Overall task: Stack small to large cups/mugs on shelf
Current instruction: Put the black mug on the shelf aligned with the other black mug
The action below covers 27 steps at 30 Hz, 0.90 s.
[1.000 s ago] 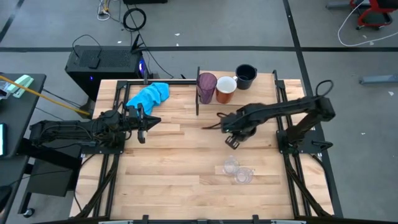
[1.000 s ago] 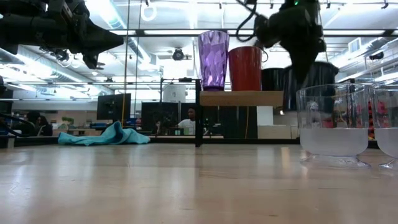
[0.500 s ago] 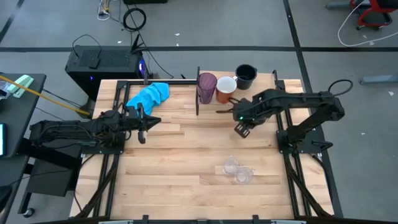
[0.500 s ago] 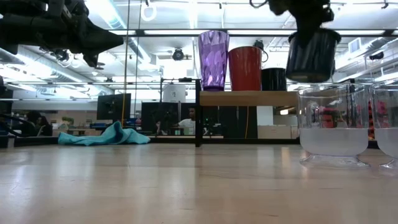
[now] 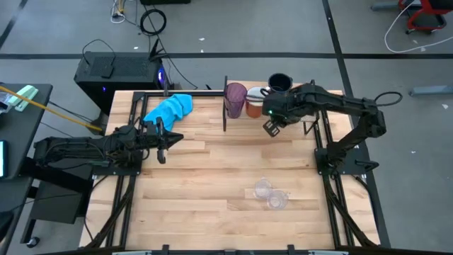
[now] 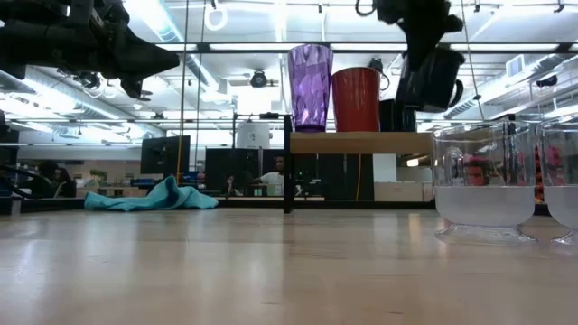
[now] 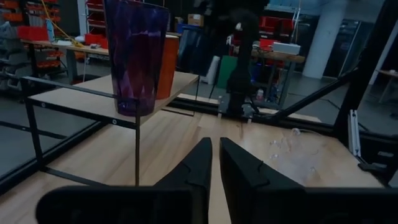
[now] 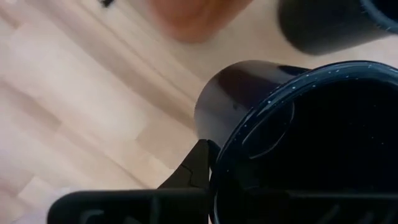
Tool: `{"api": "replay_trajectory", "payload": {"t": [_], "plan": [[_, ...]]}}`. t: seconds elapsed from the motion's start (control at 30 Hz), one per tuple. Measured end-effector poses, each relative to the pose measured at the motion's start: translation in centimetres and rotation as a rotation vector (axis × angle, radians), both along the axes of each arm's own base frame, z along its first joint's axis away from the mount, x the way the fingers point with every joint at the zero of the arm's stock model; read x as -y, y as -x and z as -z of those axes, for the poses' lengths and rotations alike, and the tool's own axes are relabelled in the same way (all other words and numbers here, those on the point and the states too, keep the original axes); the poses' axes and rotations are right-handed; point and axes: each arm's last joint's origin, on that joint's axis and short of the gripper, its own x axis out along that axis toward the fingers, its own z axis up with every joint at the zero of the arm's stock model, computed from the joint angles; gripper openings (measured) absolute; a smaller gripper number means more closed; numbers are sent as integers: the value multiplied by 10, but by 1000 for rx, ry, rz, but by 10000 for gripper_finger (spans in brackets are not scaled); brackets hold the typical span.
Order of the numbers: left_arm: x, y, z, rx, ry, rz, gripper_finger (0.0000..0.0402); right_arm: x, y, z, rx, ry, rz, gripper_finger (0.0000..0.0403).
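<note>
On the shelf (image 6: 361, 142) at the far side stand a purple tumbler (image 5: 235, 99), an orange mug (image 5: 255, 101) and a dark navy mug (image 5: 280, 83). A second navy mug (image 6: 432, 79) hangs in the air by the shelf with my right gripper (image 5: 272, 122) shut on it. Two small clear cups (image 5: 262, 188) (image 5: 276, 200) stand on the table at the near right. My left gripper (image 5: 161, 138) hovers level over the table's left side, shut and holding nothing. My right gripper holds the navy mug by its rim (image 8: 249, 134). One finger (image 8: 198, 163) lies outside against the wall; the other is lost in the dark inside. The fingers come from above, slanting down. The mug hangs tilted, clear of the table and above shelf height.
A bright blue cloth (image 5: 170, 108) lies at the table's far left. The shelf's black uprights (image 5: 226, 105) stand beside the tumbler. Bare tabletop lies between the arms and toward the near edge. A person sits in the room behind the table (image 6: 275, 176).
My right gripper has risen and gone toward the table's far edge, up to the shelf, with the navy mug. The mug has risen above shelf height and tipped from upright to tilted.
</note>
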Motion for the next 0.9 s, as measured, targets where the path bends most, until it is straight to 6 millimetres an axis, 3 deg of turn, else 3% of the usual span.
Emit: {"api": "replay_trajectory", "payload": {"t": [0.27,0.9], "plan": [[0,0,-2,30,17,1,30,30,-3,10,-58,-20,42,20],[0,0,-3,38,16,1,30,46,-18,22,-55,-38,25,21]]}}
